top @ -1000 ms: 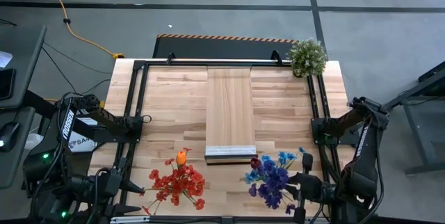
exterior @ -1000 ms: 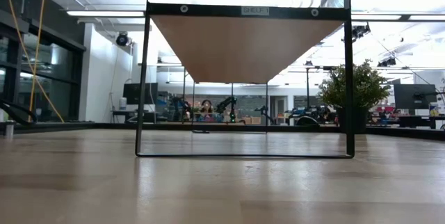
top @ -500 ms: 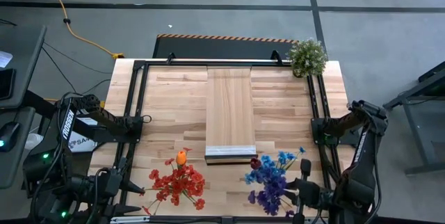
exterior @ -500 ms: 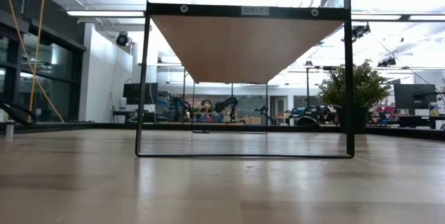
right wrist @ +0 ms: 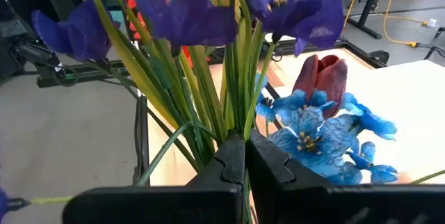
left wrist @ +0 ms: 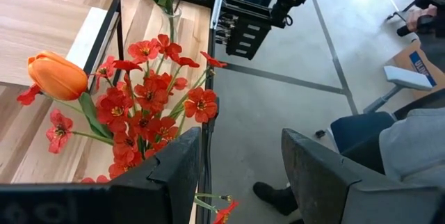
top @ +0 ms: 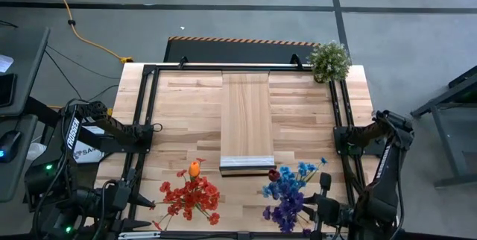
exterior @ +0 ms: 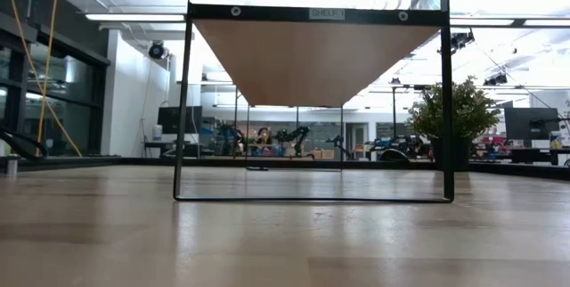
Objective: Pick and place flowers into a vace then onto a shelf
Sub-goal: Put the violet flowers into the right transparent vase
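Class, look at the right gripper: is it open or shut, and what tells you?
Shut. In the right wrist view, the right gripper has its two dark fingers pressed together around the green stems of the purple flowers.

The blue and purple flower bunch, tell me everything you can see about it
The blue and purple flower bunch is artificial: thin green stems, deep purple blooms, lighter blue blossoms and one dark maroon tulip-like head. The blue and maroon flowers stand at the tabletop's near edge on the right, beside the shelf's front end. The right gripper is shut on the purple flowers' gathered stems.
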